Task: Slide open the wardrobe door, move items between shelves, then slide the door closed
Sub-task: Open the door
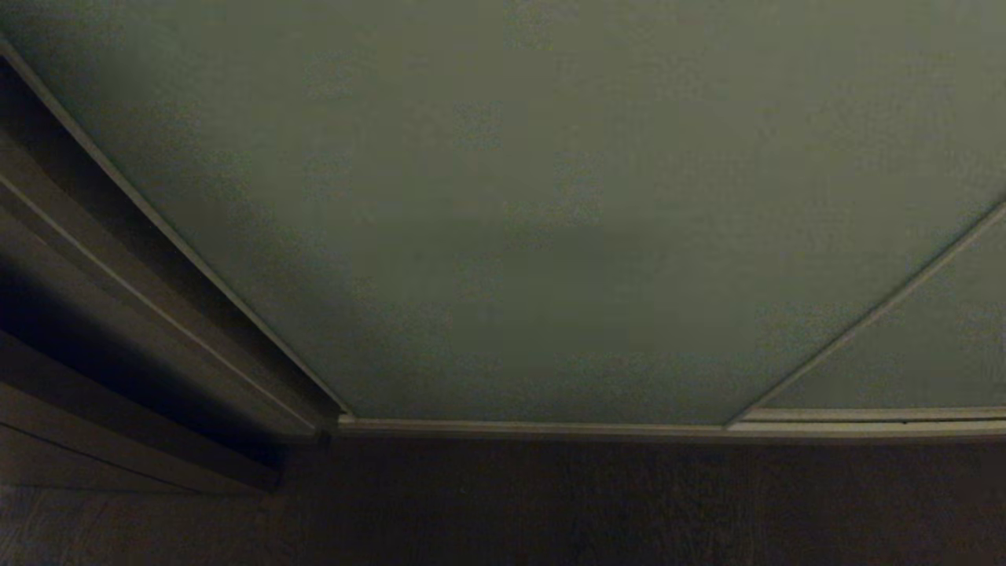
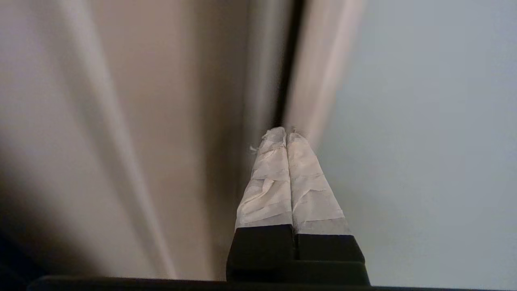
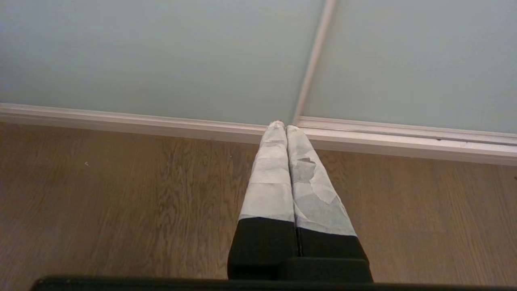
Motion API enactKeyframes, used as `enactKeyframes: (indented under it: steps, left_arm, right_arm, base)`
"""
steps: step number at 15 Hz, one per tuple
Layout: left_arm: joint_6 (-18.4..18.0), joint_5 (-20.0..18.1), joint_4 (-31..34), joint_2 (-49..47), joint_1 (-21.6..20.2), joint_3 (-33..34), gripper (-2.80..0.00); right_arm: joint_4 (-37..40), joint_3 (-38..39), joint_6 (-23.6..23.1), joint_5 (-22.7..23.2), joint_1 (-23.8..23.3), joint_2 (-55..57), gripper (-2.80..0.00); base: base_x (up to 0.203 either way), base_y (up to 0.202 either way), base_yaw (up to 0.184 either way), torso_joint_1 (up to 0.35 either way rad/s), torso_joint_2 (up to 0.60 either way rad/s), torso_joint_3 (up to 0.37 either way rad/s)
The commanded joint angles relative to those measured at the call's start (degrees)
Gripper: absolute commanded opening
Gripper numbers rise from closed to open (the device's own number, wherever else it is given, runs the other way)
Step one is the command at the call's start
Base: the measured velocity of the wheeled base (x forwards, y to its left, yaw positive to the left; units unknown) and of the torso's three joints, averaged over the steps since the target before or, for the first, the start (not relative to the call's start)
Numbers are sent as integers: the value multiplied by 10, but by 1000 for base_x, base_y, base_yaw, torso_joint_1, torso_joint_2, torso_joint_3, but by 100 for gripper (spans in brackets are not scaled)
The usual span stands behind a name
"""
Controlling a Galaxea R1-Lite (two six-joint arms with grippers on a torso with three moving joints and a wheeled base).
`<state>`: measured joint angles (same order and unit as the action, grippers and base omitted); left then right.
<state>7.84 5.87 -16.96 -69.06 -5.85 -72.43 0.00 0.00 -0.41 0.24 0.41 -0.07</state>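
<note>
The sliding wardrobe door (image 1: 519, 204) is a wide pale grey-green panel filling most of the head view, with a second like panel (image 1: 927, 338) at the right. No arm shows in the head view. In the left wrist view my left gripper (image 2: 286, 132) is shut and empty, its taped fingertips close to the door's light frame edge (image 2: 319, 81) and the dark gap (image 2: 287, 60) beside it. My right gripper (image 3: 281, 125) is shut and empty, hanging low over the floor and pointing at the seam between the two panels (image 3: 313, 60). The items and the shelves are hidden.
A light bottom rail (image 1: 550, 428) runs along the foot of the doors above the wooden floor (image 3: 121, 194). At the left, the wardrobe's side frame (image 1: 118, 314) with its dark recess stands next to the door edge.
</note>
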Motion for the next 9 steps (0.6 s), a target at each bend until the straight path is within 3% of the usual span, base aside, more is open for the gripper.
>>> enactKeyframes:
  steps: [1, 6, 9]
  left_arm:
    - [-1, -2, 13, 33, 12, 3, -280]
    - [-15, -26, 62, 137, 2, 23, -280]
    - [-18, -25, 65, 139, -23, 24, -280]
  right_arm:
    - [0, 0, 0, 0, 0, -1, -280]
    - [0, 0, 0, 0, 0, -1, -280]
    - [0, 0, 0, 0, 0, -1, -280]
  base:
    - [0, 0, 0, 0, 0, 0]
    - [0, 0, 0, 0, 0, 0]
    - [0, 0, 0, 0, 0, 0]
